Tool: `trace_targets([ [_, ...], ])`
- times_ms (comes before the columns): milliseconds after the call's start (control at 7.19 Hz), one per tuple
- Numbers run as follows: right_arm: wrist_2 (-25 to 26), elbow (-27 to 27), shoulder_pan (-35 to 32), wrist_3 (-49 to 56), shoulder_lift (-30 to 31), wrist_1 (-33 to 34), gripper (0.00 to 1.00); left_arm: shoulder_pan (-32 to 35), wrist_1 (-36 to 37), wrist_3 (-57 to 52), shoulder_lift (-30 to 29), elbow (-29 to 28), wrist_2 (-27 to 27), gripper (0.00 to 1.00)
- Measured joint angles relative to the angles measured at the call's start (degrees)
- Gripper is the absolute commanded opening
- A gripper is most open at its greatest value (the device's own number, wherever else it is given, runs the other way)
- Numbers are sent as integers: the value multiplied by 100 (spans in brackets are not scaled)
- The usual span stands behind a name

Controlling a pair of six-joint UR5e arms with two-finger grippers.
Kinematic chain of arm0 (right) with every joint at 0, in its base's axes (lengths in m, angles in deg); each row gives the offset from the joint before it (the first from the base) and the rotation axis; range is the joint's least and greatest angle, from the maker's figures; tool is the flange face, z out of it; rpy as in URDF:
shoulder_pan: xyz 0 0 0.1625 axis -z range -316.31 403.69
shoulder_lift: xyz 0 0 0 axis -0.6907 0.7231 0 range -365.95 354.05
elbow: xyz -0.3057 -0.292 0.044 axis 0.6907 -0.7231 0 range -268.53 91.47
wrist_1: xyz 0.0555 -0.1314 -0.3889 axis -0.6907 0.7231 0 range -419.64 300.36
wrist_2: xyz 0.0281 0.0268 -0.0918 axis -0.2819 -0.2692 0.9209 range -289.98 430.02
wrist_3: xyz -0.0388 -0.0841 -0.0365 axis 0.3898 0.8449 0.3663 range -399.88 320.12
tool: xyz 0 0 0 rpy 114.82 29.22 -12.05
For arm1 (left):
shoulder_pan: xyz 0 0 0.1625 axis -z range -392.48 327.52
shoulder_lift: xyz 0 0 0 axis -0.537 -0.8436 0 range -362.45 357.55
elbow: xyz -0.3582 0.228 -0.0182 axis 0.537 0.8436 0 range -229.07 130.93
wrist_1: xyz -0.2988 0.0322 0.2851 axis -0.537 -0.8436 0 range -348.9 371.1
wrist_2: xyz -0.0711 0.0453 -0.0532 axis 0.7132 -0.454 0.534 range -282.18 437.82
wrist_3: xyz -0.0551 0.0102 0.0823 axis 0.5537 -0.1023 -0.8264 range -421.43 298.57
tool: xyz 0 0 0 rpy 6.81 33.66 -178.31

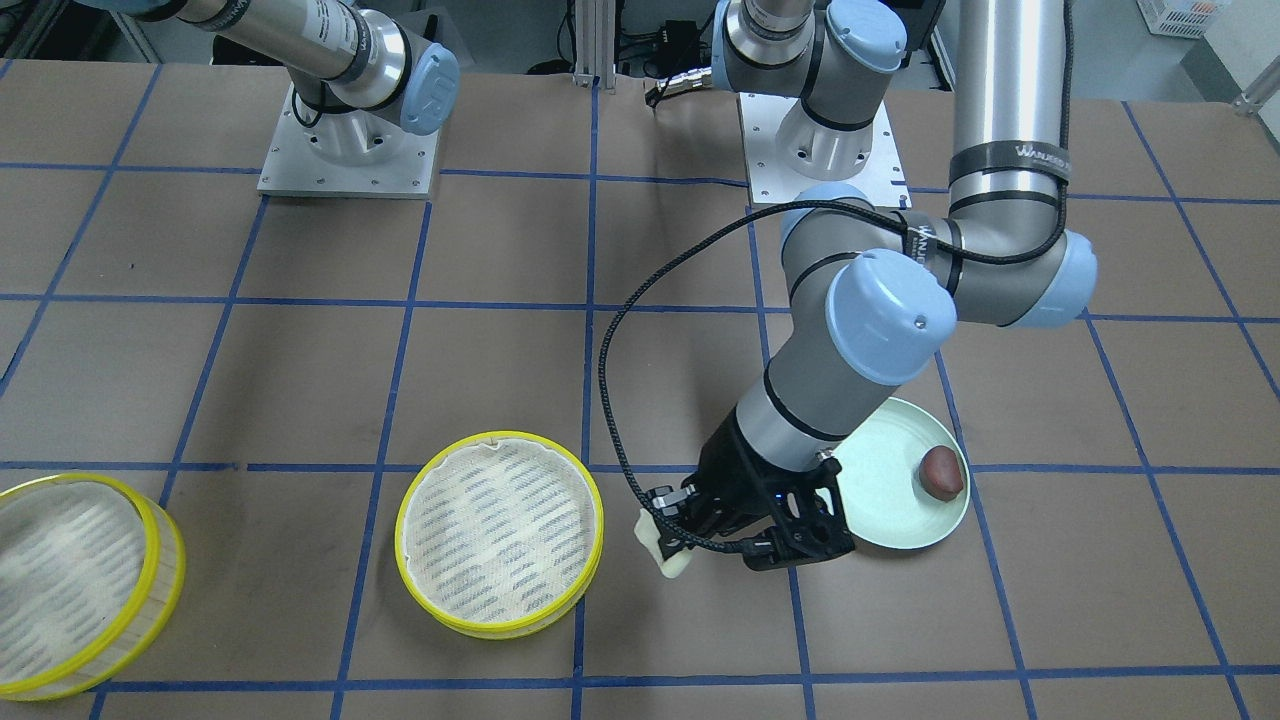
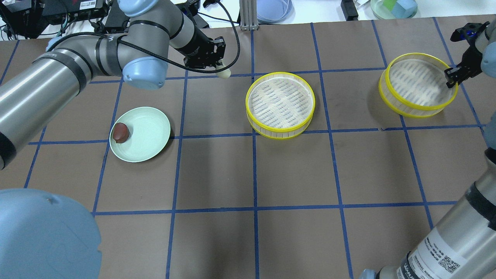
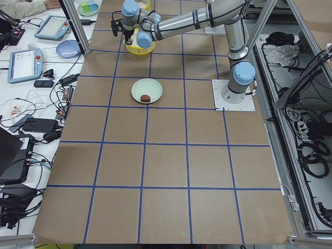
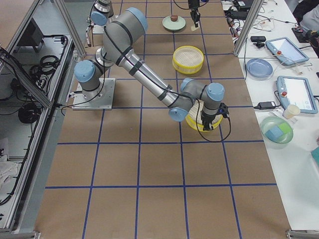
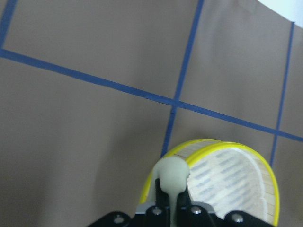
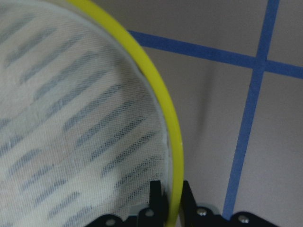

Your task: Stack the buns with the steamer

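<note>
Tabletop [image 2: 294, 174]: brown paper cover with a blue tape grid; both arm base plates sit on the robot's side.
Plate [image 2: 151, 131]: pale green, flat on the tabletop on the robot's left, the closest of the items to the robot.
Brown bun [image 2: 121, 133]: on the plate, close to its left rim, with neither end effector near it.
Centre tier [image 2: 280, 101]: flat on the tabletop at mid-width, to the right of the plate and well apart from it. Yellow rim, striped mesh liner bare.
Outer tier [image 2: 416, 86]: far out on the robot's right, a little further back than the centre tier and well apart from it. Liner bare. It looks slightly tilted; cannot tell whether it is off the tabletop.
Right end effector [image 6: 171, 189]: closing on the outer tier's yellow rim at its right side. The wrist view shows one finger inside the rim and one outside the wall.
Left end effector [image 1: 670, 520]: further back than the plate, between the plate and the centre tier, clenched on the cream bun.
Cream bun [image 2: 224, 73]: pinched between the left fingers, with its lower end hanging out below the tips. It is held in the air just beside the centre tier's left rim, not over the liner.
</note>
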Motion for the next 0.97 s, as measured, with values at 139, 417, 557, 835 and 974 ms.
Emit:
trace_targets([
  [139,17,0,-2,10,0,-1,1,128,224,179,-139,40,209,0],
  [417,67,6,-1,-22,41,-14,1,336,624,298,-456,238,288,35],
  [557,71,8,-2,-52,106,-22,0,426,796,413,-556,323,286,96],
  [835,48,15,-14,-152,333,-57,0,485,902,888,-617,365,300,100],
  [974,52,16,-26,-227,442,-79,0,489,908,1044,-611,358,304,100],
])
